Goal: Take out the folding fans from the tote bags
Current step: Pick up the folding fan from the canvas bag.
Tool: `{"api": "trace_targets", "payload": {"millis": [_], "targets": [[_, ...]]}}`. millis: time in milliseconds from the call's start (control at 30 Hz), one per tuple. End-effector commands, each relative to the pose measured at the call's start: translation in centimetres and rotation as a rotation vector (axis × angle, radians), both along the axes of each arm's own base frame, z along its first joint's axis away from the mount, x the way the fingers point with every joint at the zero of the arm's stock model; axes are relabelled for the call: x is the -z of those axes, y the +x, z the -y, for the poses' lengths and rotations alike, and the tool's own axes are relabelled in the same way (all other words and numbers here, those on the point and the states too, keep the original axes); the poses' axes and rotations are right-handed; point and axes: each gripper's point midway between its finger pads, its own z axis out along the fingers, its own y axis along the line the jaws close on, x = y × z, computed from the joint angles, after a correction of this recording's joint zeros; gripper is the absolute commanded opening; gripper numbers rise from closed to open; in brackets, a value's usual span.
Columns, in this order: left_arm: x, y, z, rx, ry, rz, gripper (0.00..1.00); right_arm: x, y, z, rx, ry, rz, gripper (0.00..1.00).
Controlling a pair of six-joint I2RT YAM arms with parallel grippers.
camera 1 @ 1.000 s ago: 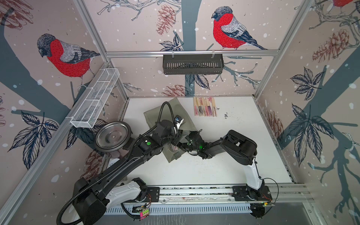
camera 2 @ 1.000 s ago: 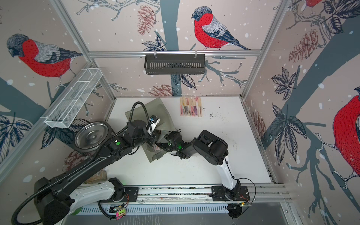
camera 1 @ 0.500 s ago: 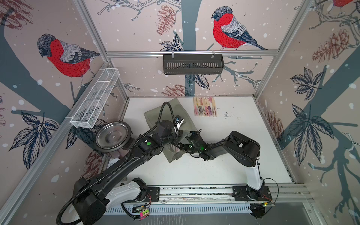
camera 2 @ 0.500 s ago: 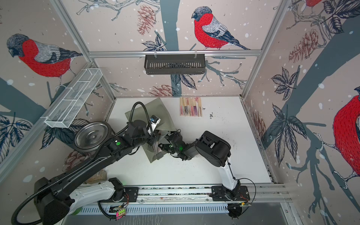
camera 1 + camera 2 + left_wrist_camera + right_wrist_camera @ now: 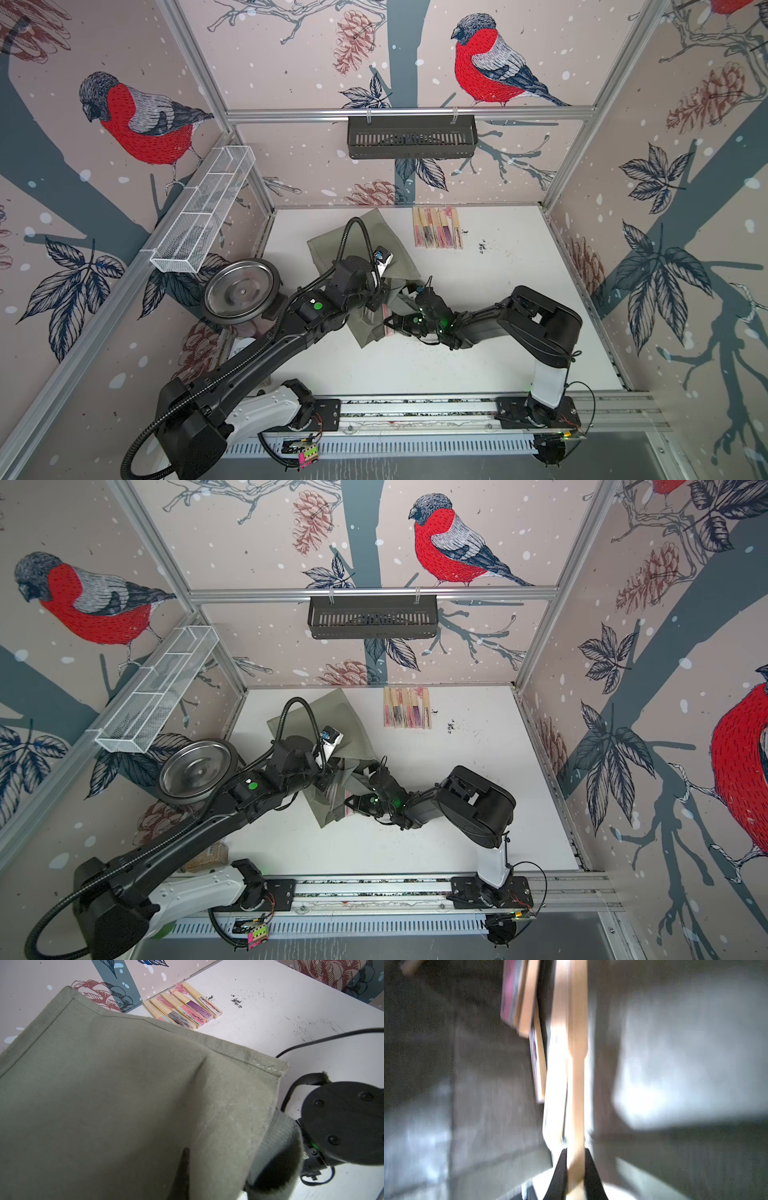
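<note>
In both top views you have the olive tote bag (image 5: pixel 332 249) (image 5: pixel 353 717) lying on the white worktop (image 5: pixel 498 299), left of centre, with its mouth toward the arms' bases. A row of closed folding fans (image 5: pixel 436 228) lies side by side near the back wall, apart from the bag. Your left end effector (image 5: pixel 374 302) sits over the bag near its mouth, and your right end effector (image 5: pixel 388 323) reaches into that mouth from the side. In the left wrist view the bag fills most of the picture and its cloth is drawn up in a ridge. The left jaws are mostly hidden under the cloth and closed on it, and the right arm (image 5: pixel 342 1122) sits just beside the bag's edge. The right wrist view is blurred, but the two black fingers (image 5: pixel 560 1172) are clamped on the end of a pale bamboo fan (image 5: pixel 576 1084) inside the bag, with more fans (image 5: pixel 517 997) deeper in beside it
</note>
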Motion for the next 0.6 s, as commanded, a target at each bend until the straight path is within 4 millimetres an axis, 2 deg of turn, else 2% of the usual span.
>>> {"api": "trace_targets", "payload": {"millis": [0,200,367,467,567], "targets": [[-0.6,0.3,0.0,-0.005,-0.007,0.024,0.00,-0.7,-2.4,1.1,-0.106,0.014,0.017,0.10],[-0.8,0.2,0.3,0.005,-0.019,0.022,0.00,0.7,-3.9,5.7,-0.160,-0.218,0.124,0.09],[-0.9,0.2,0.2,-0.001,-0.019,0.027,0.00,-0.2,-6.3,8.0,-0.269,-0.302,0.168,0.09],[-1.1,0.2,0.2,0.000,-0.024,0.030,0.00,-0.1,-7.0,10.2,-0.302,-0.426,0.237,0.09],[-1.2,0.2,0.1,-0.003,-0.027,0.035,0.00,-1.0,-7.9,11.5,-0.331,-0.447,0.258,0.09]]}}
